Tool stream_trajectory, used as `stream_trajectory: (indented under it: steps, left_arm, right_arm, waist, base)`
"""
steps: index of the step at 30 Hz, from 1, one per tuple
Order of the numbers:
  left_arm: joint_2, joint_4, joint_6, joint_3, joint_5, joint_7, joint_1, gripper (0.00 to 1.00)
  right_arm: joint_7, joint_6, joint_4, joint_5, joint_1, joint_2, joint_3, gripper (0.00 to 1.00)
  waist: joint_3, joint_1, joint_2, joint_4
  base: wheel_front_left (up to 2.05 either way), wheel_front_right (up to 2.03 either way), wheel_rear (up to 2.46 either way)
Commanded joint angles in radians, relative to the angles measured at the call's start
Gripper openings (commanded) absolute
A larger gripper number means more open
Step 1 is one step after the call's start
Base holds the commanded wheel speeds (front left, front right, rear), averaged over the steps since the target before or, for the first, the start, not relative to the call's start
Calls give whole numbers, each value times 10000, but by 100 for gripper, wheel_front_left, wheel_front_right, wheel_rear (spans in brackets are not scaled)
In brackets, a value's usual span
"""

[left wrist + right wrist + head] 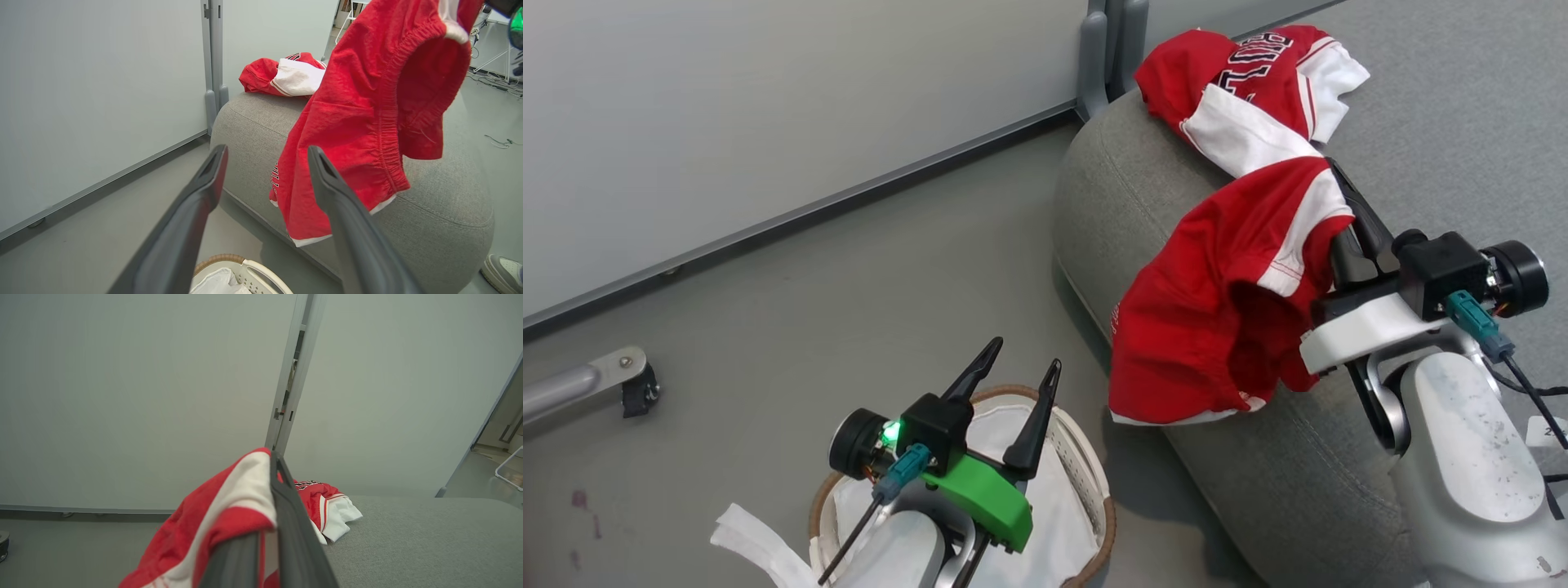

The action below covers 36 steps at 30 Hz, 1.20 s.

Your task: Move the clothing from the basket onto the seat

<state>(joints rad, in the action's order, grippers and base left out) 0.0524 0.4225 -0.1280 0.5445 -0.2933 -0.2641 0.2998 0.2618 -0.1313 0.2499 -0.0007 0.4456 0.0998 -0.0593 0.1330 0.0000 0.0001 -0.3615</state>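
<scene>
The clothing [1217, 310] is two soft red garments with white trim, and both are out of the basket. One, a pair of red shorts with a white side stripe and an elastic waistband [1225, 327], hangs at the centre right of the head view, pinched between the closed fingers of the right claw [1342, 204]. The cloth droops down in front of the rounded edge of the big grey fabric sofa [1119, 188]; whether it rests on the cushion I cannot tell. The other, a red jersey with white panels and dark block lettering [1258, 82], lies crumpled on the sofa at the upper right of that view, well apart from the claw.

At the lower centre, the left claw [1026, 353] hovers with its two dark fingers spread wide and nothing between them, just above the oval white perforated plastic basket with a brown woven rim [1086, 465]. Inside it I see the white fabric liner [1058, 523]. The basket stands on the grey floor [849, 310] close beside the sofa, with a pale wall panel [768, 98] across the upper left.
</scene>
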Motion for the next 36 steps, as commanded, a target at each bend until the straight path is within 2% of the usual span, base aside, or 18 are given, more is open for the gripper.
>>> stream_trajectory:
  steps: [1, 5, 10, 17, 21, 28, 36]
  left_arm:
    - [52, -17, -44, 17, 54, -3, 217, 100]
    - [140, -36, -46, 72, 17, -3, 275, 100]
    - [226, -184, -44, 135, 130, -3, 547, 100]
    - [441, -474, -41, 245, 383, -3, 1178, 100]
    - [569, -644, -42, 443, 627, -3, 1708, 100]
    - [708, -847, -42, 526, 986, -3, 2235, 100]
    - [936, -1107, 64, 233, 1159, -3, 2485, 100]
  right_arm:
    - [49, 12, -26, -105, 347, 125, -35, 0]
    - [49, 12, 1, -198, 973, 571, 30, 0]
    - [49, 12, 357, -143, 2412, 1483, 289, 0]
    - [48, 12, 1506, 15, 4627, 3029, 994, 0]
    - [48, 12, 2531, -243, 5894, 4278, 1432, 0]
    - [49, 12, 3469, -614, 6473, 4592, 2409, 0]
    - [48, 12, 4097, -1295, 5905, 3691, 3432, 0]
  waist:
    - [282, 0, -1, -42]
    - [546, 0, -1, 130]
    - [1210, 0, -1, 533]
    - [2593, 0, -1, 1174]
    - [3738, 0, -1, 1622]
    - [4950, 0, -1, 1901]
    - [5861, 0, -1, 1835]
  base:
    - [0, 0, 0]
    - [0, 0, 0]
    - [0, 0, 0]
    - [0, 0, 0]
    - [0, 0, 0]
    - [0, 0, 0]
    - [0, 0, 0]
